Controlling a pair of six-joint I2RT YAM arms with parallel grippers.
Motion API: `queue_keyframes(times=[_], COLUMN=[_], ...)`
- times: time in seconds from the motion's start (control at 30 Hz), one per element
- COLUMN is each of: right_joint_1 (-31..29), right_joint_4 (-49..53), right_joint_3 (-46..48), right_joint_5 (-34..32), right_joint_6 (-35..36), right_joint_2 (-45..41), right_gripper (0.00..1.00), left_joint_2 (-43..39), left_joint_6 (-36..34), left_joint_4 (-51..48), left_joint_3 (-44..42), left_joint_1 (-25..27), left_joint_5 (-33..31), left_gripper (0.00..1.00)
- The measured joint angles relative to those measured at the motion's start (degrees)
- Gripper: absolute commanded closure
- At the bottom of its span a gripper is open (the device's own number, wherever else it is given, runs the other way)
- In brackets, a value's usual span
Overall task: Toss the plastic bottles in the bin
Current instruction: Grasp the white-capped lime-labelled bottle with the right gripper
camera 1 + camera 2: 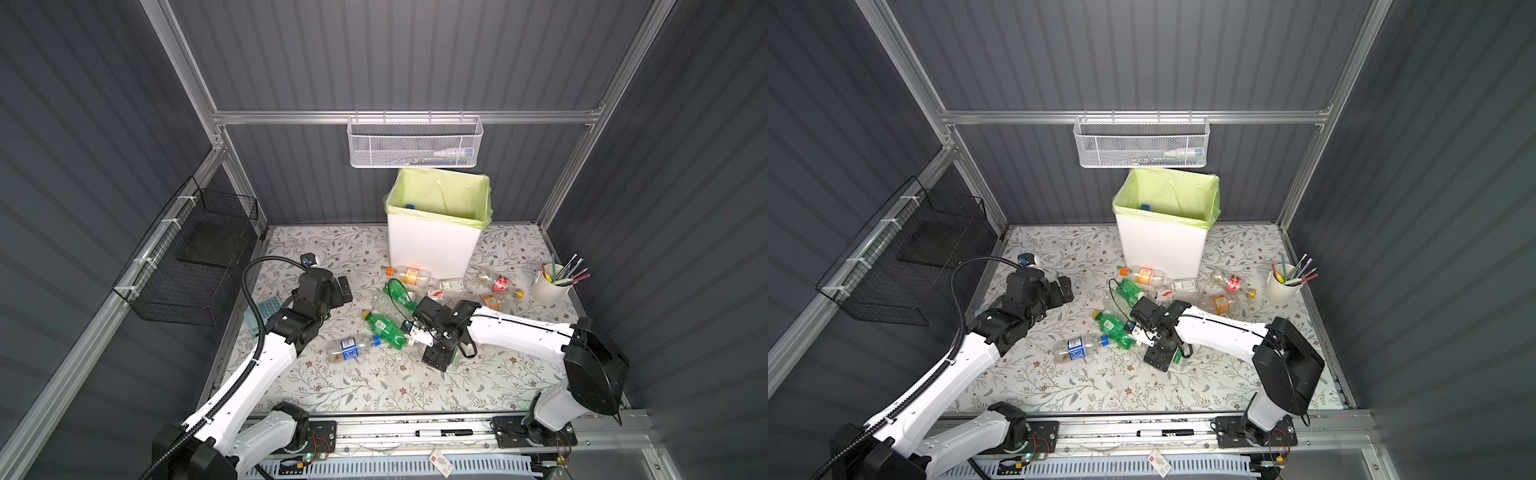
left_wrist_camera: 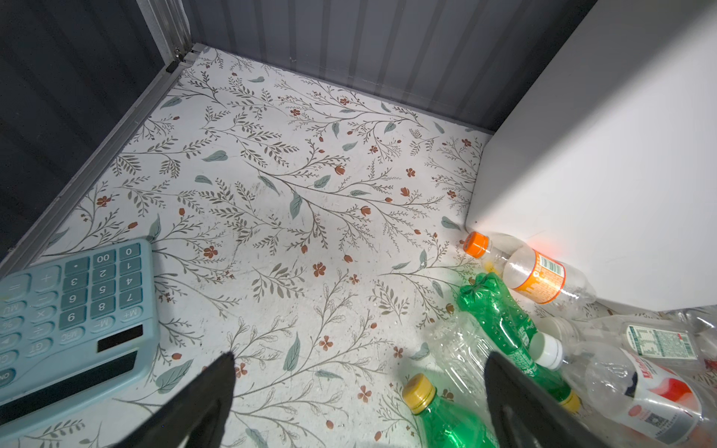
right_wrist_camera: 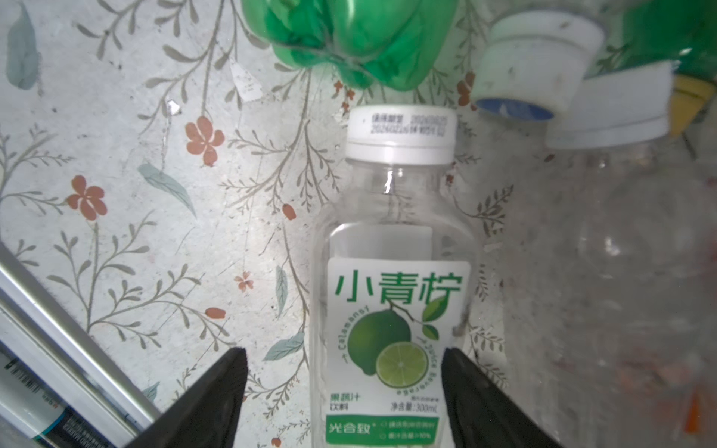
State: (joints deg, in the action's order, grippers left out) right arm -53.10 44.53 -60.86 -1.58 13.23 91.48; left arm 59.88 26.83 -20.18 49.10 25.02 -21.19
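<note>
The floral table (image 1: 353,386) fills the lower middle of both top views. The bin (image 1: 432,249) stands upright at its far edge, centre frame, with a blue cap (image 1: 410,206) showing inside the yellow-green bag. The left gripper (image 1: 345,289), left of centre, hangs above bare table with its jaws spread fully and nothing between them; a calculator (image 2: 73,322) lies near it. The right gripper (image 3: 341,360), just right of centre, is low over the table, jaws wide apart and straddling a lying lime-label bottle (image 3: 395,232), one finger clear of it, so no grip. The other plastic bottles (image 1: 1223,303) lie scattered in front of the bin: an orange-label bottle (image 1: 409,275) against its base, a green bottle (image 1: 384,328) and a blue-label bottle (image 1: 351,349) nearer the lower frame.
</note>
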Motion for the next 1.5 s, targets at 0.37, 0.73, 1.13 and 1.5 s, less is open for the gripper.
queue_keyframes(times=[0.37,0.73,1.13,1.5], right_joint_1=[-0.7,-0.7,-3.1,-0.2], right_joint_4=[1.4,1.4,2.8,4.9], right_joint_3=[-1.7,-2.6,-1.9,-4.7], right_joint_5=[-3.2,-5.2,2.4,-3.4], right_joint_6=[-4.8,-8.3,-12.5,-14.1], right_joint_2=[4.3,5.5,1.3,-0.8], right_gripper=[0.16,0.22,0.22,0.13], left_joint_2=[-0.2,-0.9,-1.6,-1.9], left_joint_6=[0.0,0.0,0.0,0.0], left_joint_4=[-0.4,-0.4,-0.6,-0.5], left_joint_3=[-1.0,-1.1,-2.1,-2.6], left_joint_1=[0.0,0.0,0.0,0.0], left_joint_5=[-0.3,-0.9,-1.3,-1.3], left_gripper=[0.0,0.0,0.0,0.0])
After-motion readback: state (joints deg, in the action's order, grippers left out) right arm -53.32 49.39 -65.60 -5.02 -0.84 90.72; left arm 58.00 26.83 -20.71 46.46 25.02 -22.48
